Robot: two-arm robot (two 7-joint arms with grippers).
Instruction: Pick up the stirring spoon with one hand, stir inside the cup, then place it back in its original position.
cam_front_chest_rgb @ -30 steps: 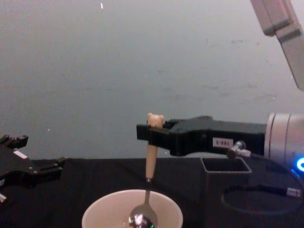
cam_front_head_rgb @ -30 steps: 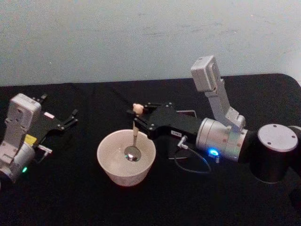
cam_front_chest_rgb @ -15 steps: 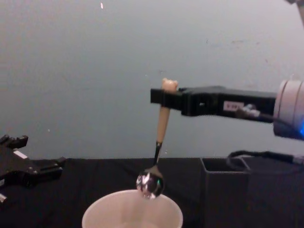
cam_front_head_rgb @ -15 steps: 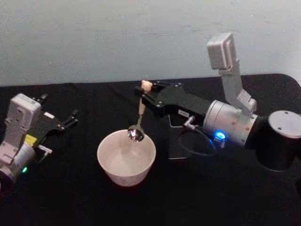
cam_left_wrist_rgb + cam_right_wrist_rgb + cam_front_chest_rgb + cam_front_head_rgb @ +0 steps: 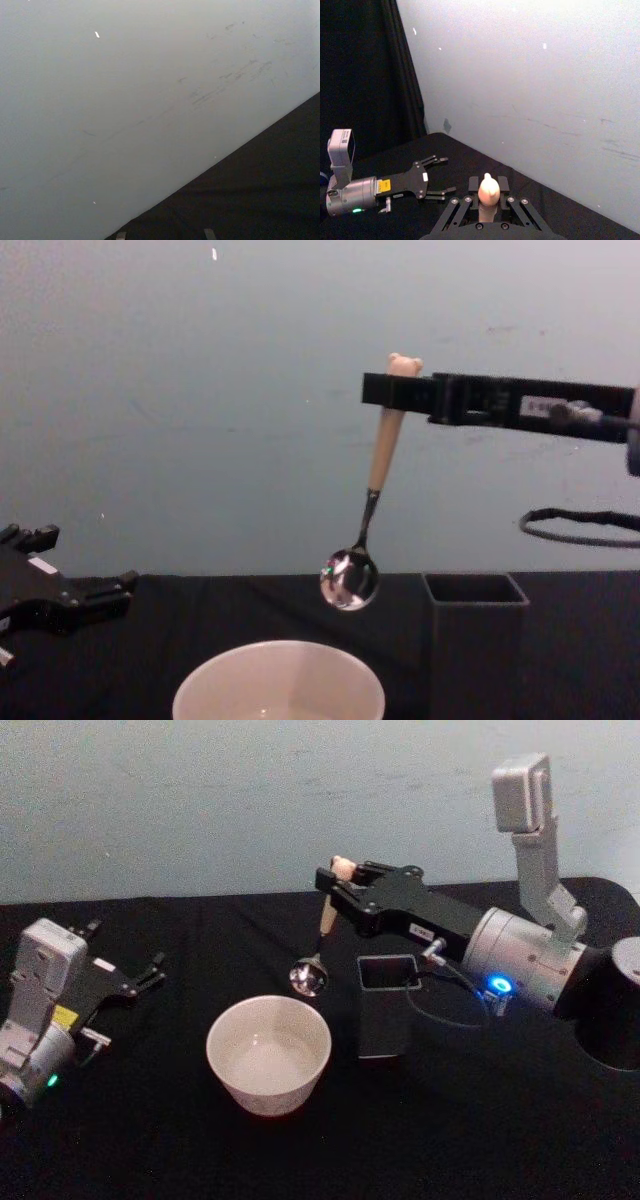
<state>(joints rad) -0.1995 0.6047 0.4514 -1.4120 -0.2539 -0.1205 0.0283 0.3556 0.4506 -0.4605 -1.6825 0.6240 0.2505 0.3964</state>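
Note:
My right gripper (image 5: 336, 885) (image 5: 400, 392) (image 5: 489, 207) is shut on the stirring spoon's cream handle just under its bear head (image 5: 404, 364). The spoon (image 5: 318, 945) (image 5: 366, 515) hangs tilted in the air, its silver bowl (image 5: 308, 978) (image 5: 349, 580) above and behind the cup's far rim, clear of it. The cream-white cup (image 5: 268, 1053) (image 5: 278, 682) stands on the black table. The dark grey square holder (image 5: 388, 1005) (image 5: 477, 640), the original position, stands just right of the cup, below my right arm. My left gripper (image 5: 140, 977) (image 5: 70, 598) (image 5: 436, 176) rests open at the left.
A black cloth covers the table (image 5: 150, 1140), with a pale wall (image 5: 200, 800) close behind it. A loop of cable (image 5: 450, 1005) hangs from my right arm over the holder.
My right gripper has lifted the spoon out of the cup and carried it up and to the right, toward the holder. The left arm has not moved.

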